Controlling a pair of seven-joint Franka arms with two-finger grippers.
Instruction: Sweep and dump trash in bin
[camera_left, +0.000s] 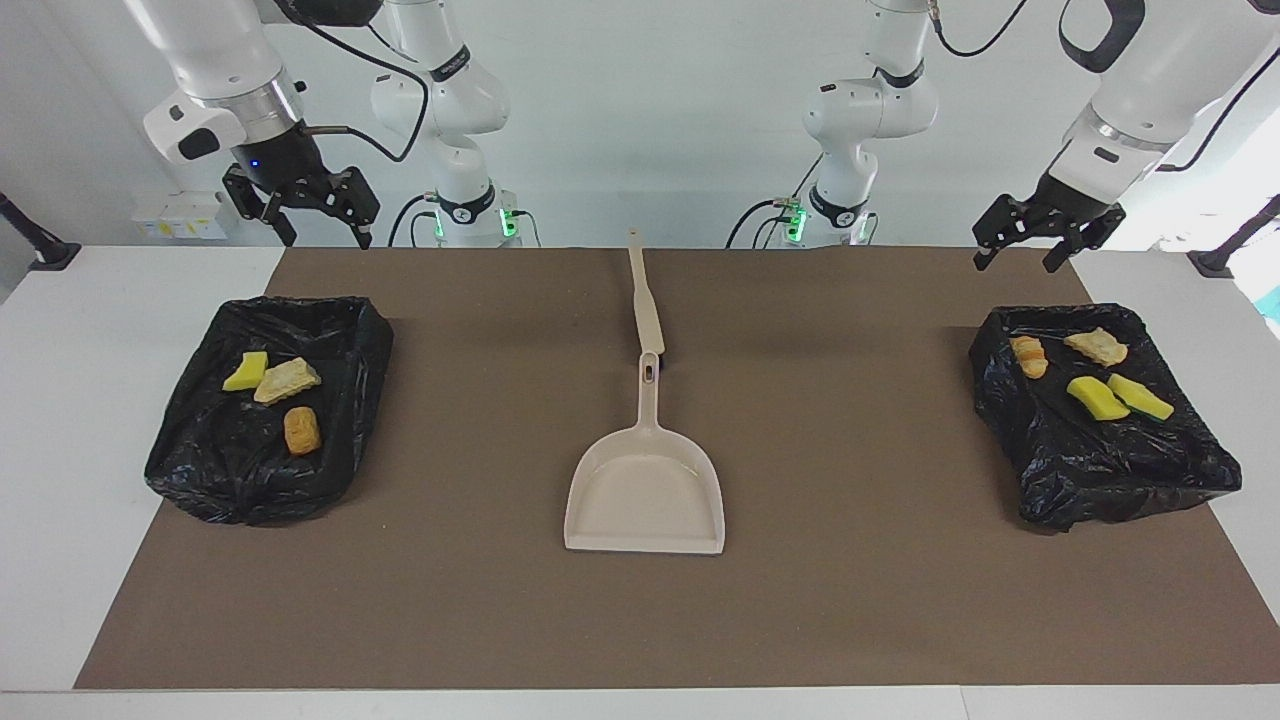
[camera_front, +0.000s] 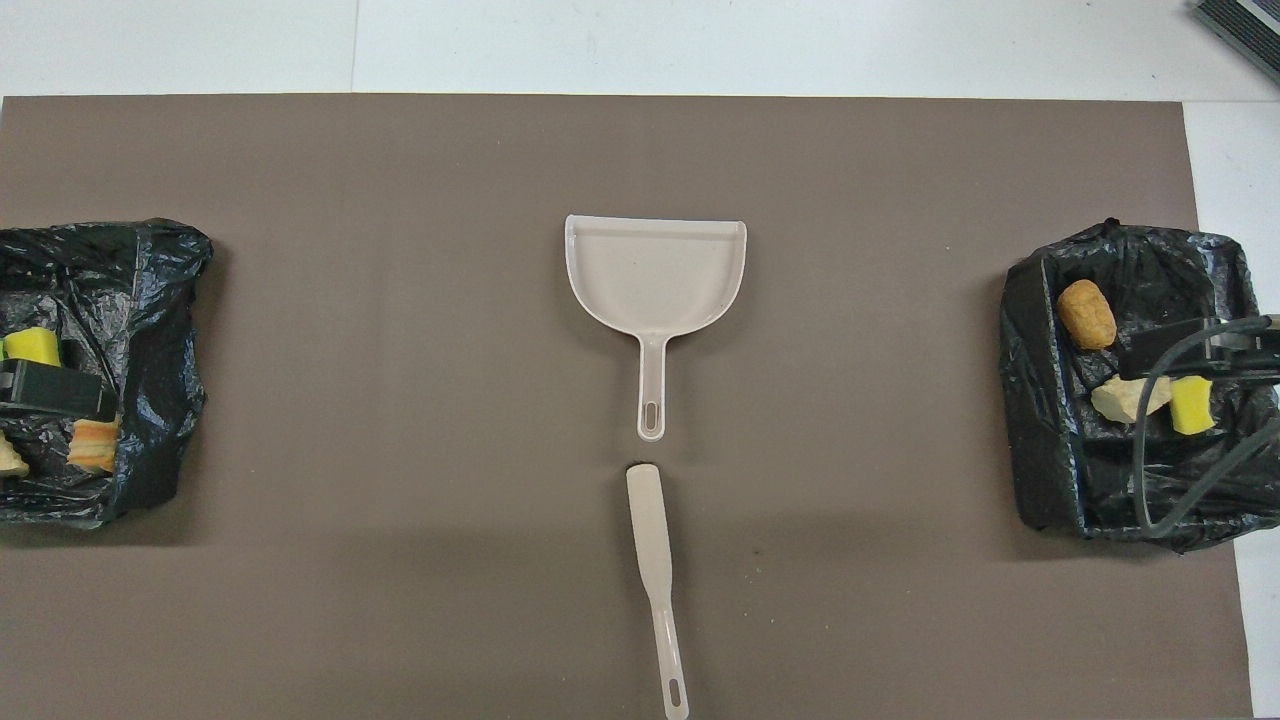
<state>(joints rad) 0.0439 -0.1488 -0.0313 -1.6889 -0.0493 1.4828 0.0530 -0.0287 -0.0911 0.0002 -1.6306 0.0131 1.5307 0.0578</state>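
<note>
Left gripper (camera_left: 1018, 255) hangs raised over the crumpled black plastic-lined bin at the left arm's end (camera_left: 1050, 470), fingers spread wide and holding nothing. Right gripper (camera_left: 328, 235) does the same over the matching black bag-lined bin at the right arm's end (camera_left: 200, 470), also wide open and empty.

Set a clock dial flat on the brown table mat (camera_left: 900, 600), centred on the beige plastic dustpan (camera_left: 645, 490), with twelve pointing away from the robots. The left arm's bin sits at nine, the right arm's bin at three. The dustpan's mouth faces twelve and its handle points to six. The slim beige plastic brush (camera_left: 645, 300) lies at six, just off the handle tip, its long axis running twelve to six.

All the trash lies in the bins. At nine are two yellow-and-green sponge pieces (camera_left: 1097, 397), a pale tan chunk (camera_left: 1096, 346) and an orange-striped scrap (camera_left: 1028, 356). At three are one yellow sponge piece (camera_left: 245, 372), a tan chunk (camera_left: 287, 380) and an orange-brown lump (camera_left: 301, 430).

No scrap shows on the mat, so the sweeping looks finished. Both tools lie midway, favouring neither arm.
</note>
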